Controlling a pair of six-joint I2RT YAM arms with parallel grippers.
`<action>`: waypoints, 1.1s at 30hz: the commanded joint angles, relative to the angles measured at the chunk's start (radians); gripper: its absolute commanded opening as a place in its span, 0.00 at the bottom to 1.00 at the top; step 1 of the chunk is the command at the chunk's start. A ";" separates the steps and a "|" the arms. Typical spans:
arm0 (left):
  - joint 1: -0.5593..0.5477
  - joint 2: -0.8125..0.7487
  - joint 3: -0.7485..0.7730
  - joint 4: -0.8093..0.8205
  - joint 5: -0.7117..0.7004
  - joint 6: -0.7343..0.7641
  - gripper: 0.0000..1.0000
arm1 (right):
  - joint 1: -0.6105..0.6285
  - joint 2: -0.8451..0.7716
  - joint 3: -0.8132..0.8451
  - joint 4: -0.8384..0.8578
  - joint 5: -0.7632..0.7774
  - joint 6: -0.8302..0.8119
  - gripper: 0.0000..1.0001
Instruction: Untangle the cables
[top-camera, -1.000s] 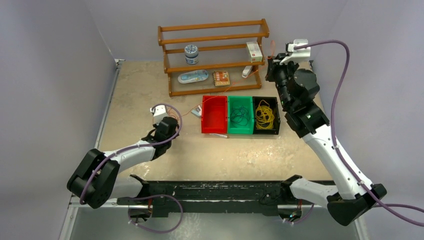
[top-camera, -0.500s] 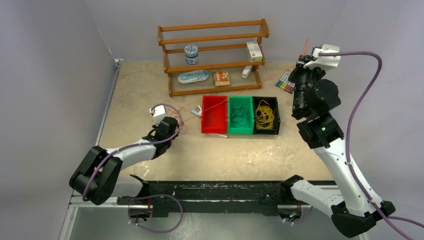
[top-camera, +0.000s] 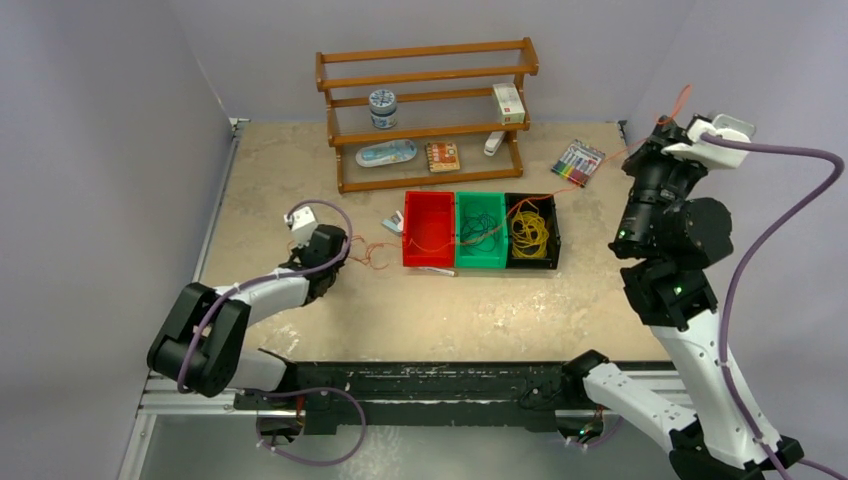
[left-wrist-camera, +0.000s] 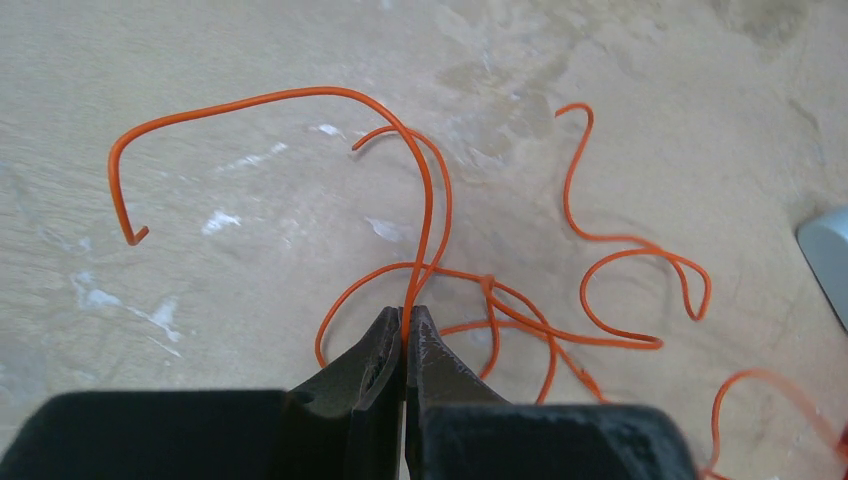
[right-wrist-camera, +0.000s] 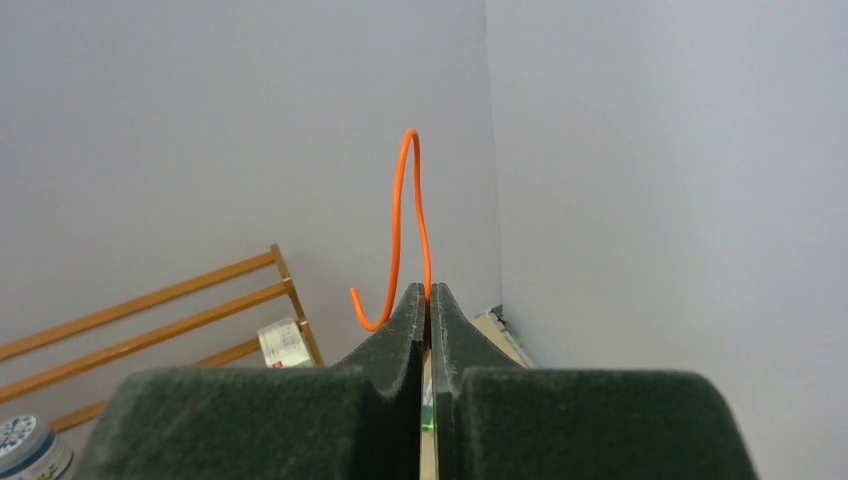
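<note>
An orange cable (top-camera: 470, 233) stretches across the table from my left gripper (top-camera: 330, 262) over the bins up to my right gripper (top-camera: 668, 128), raised at the far right. The left gripper (left-wrist-camera: 406, 312) is shut on the orange cable (left-wrist-camera: 430, 200), whose loose loops lie on the table beside it. The right gripper (right-wrist-camera: 428, 290) is shut on the cable's other end (right-wrist-camera: 400, 230), which curls above the jaws. A dark cable coil (top-camera: 480, 230) lies in the green bin and a yellow coil (top-camera: 530, 230) in the black bin.
Red bin (top-camera: 412, 252), green bin (top-camera: 465, 262) and black bin (top-camera: 552, 255) stand side by side mid-table. A wooden shelf (top-camera: 430, 110) with small items stands at the back. A pack of markers (top-camera: 578, 162) lies at the back right. A small white object (top-camera: 435, 271) lies before the red bin.
My right gripper swung to the right and away from the shelf, pulling the orange cable across the bins. My left gripper shifted slightly left, still holding its end.
</note>
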 joint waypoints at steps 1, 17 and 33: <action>0.065 0.005 0.053 -0.011 -0.030 -0.023 0.00 | -0.004 -0.028 -0.006 0.069 0.041 -0.040 0.00; 0.315 0.096 0.071 0.056 0.049 -0.045 0.00 | -0.004 -0.108 0.003 0.151 0.104 -0.182 0.00; 0.321 0.148 0.071 0.148 0.118 0.000 0.00 | -0.004 -0.169 0.064 0.093 0.006 -0.198 0.00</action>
